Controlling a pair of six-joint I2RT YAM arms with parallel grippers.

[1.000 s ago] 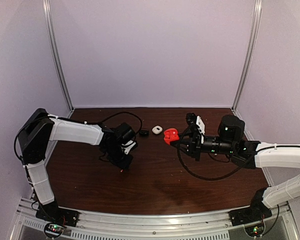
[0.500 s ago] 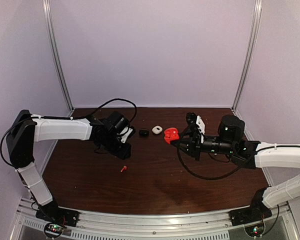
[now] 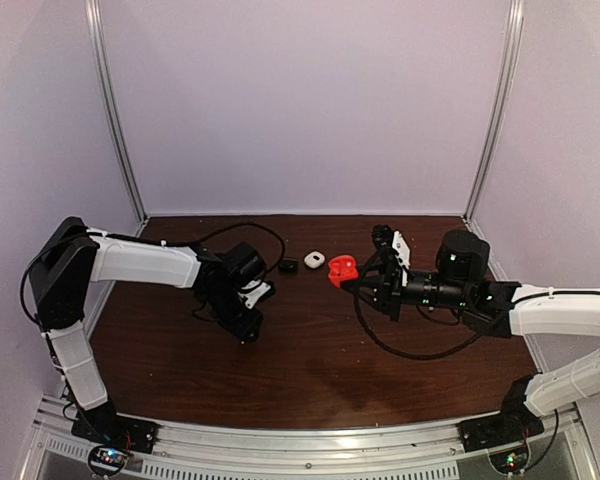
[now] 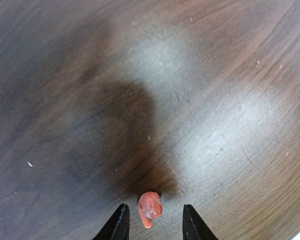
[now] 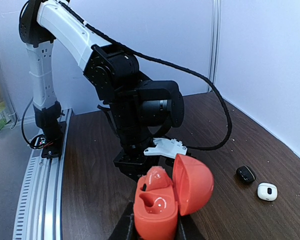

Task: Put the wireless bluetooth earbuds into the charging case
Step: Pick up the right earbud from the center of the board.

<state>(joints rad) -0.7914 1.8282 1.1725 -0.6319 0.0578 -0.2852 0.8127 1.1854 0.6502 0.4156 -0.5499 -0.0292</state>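
Observation:
A small red earbud (image 4: 150, 207) lies on the dark wooden table (image 4: 215, 100), between the two black fingers (image 4: 119, 224) of my left gripper (image 4: 155, 226). That gripper is open and neither finger touches the earbud. In the top view the left gripper (image 3: 248, 333) points down at the table and hides the earbud. My right gripper (image 5: 155, 231) is shut on the red charging case (image 5: 157, 212), held above the table with its lid (image 5: 192, 184) swung open. A red earbud (image 5: 156, 178) sits in the far slot and the near slot is empty. The top view shows the case (image 3: 342, 270) right of centre.
A black case (image 3: 288, 266) and a white case (image 3: 314, 259) lie shut on the table behind the arms, also visible in the right wrist view as the black case (image 5: 245, 174) and white case (image 5: 267, 191). Black cables loop off both arms. Walls close the back and sides.
The left gripper let the red earbud go, lifted back leaving it on the table, then came down over it again with its jaws apart. The right arm and case stayed still.

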